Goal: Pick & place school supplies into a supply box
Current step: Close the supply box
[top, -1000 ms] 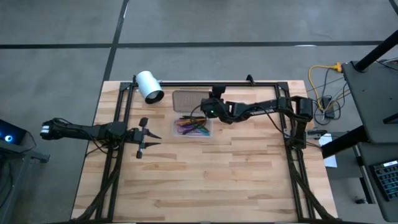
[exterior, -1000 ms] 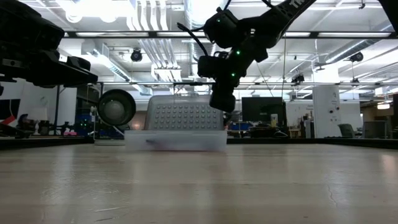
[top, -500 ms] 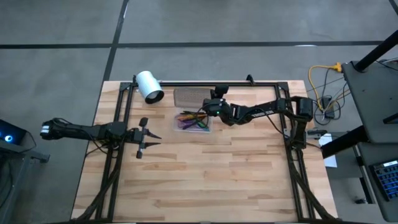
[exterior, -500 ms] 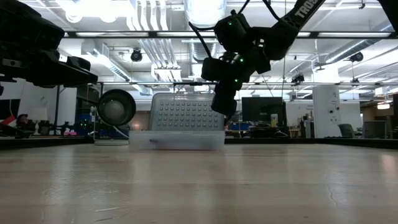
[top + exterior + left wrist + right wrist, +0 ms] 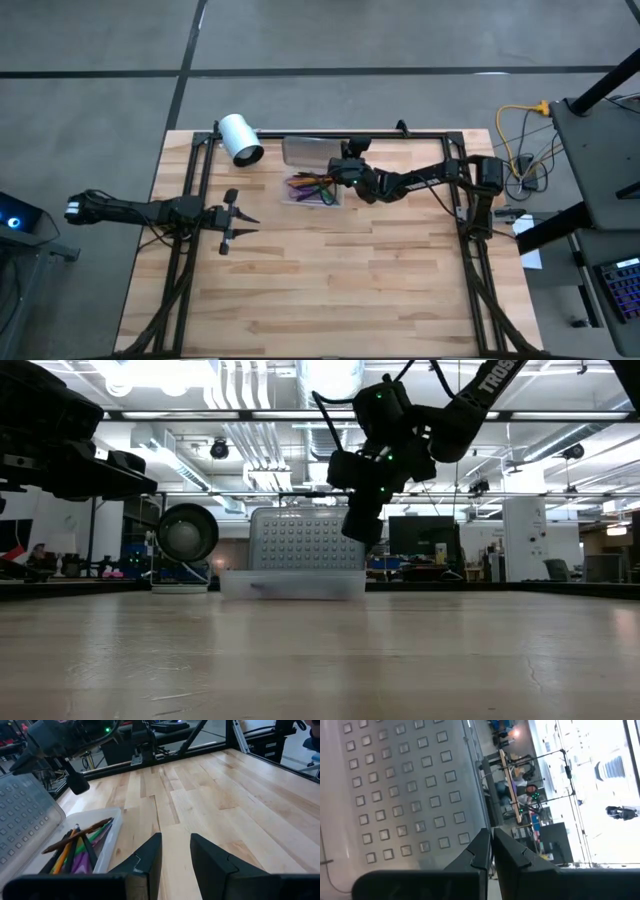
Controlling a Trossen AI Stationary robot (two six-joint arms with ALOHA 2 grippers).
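Coloured pens and pencils (image 5: 311, 189) are seen lying in the clear supply box (image 5: 312, 197) on the wooden bench (image 5: 340, 280). The right pincer (image 5: 341, 172) is positioned at the box's raised grey lid (image 5: 311, 151). The left pincer (image 5: 240, 221) is held partly open, and a white cylinder (image 5: 240, 138) lies near the bench's far edge.

Clear supply box (image 5: 312, 190), dotted grey lid (image 5: 312, 151) upright, coloured pens (image 5: 75, 851) inside

Pens and pencils (image 5: 312, 189) inside the supply box (image 5: 311, 200), right gripper (image 5: 343, 172) just beside it.

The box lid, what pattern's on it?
Lid: grey, with a grid of small raised squares; right wrist view.
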